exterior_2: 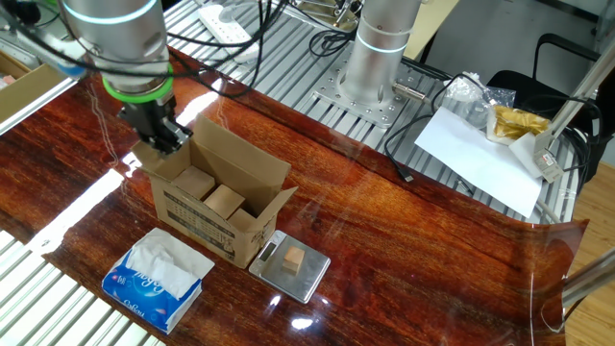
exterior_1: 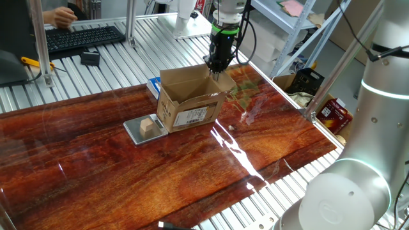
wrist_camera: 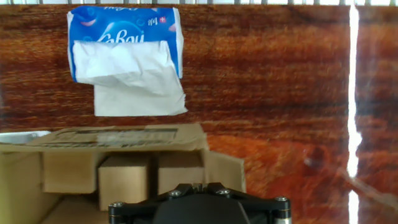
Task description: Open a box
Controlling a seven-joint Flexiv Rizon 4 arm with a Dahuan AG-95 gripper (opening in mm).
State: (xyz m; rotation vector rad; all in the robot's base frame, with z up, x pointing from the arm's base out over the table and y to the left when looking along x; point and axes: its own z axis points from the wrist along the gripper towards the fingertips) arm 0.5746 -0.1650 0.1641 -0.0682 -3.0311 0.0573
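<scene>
Hand view, bottom centre: black pincer body, closed fingertips at its top centre. Just above it, the box (wrist_camera: 118,155) fills the lower left, top open, tan blocks (wrist_camera: 124,177) standing side by side inside. Past the far wall, upper left of frame, a blue-and-white tissue packet (wrist_camera: 124,56) lies flat on the worktop (wrist_camera: 280,93), white tissue pulled out toward the box.

The other fixed view: tissue packet (exterior_2: 159,279) at lower left, near the box's front corner. Metal scale (exterior_2: 290,266) just beside the box (exterior_2: 221,207), lower centre, small wooden cube (exterior_2: 294,259) on its plate. Box flaps stand up and splay outward. Pincer (exterior_2: 163,137) at the box's upper-left rim, by a raised flap; fingers are closed.

One fixed view: box (exterior_1: 190,102) at centre, white barcode label (exterior_1: 195,116) facing the camera; scale (exterior_1: 145,130) to its left; pincer (exterior_1: 216,66) hangs over the box's upper-right corner.
</scene>
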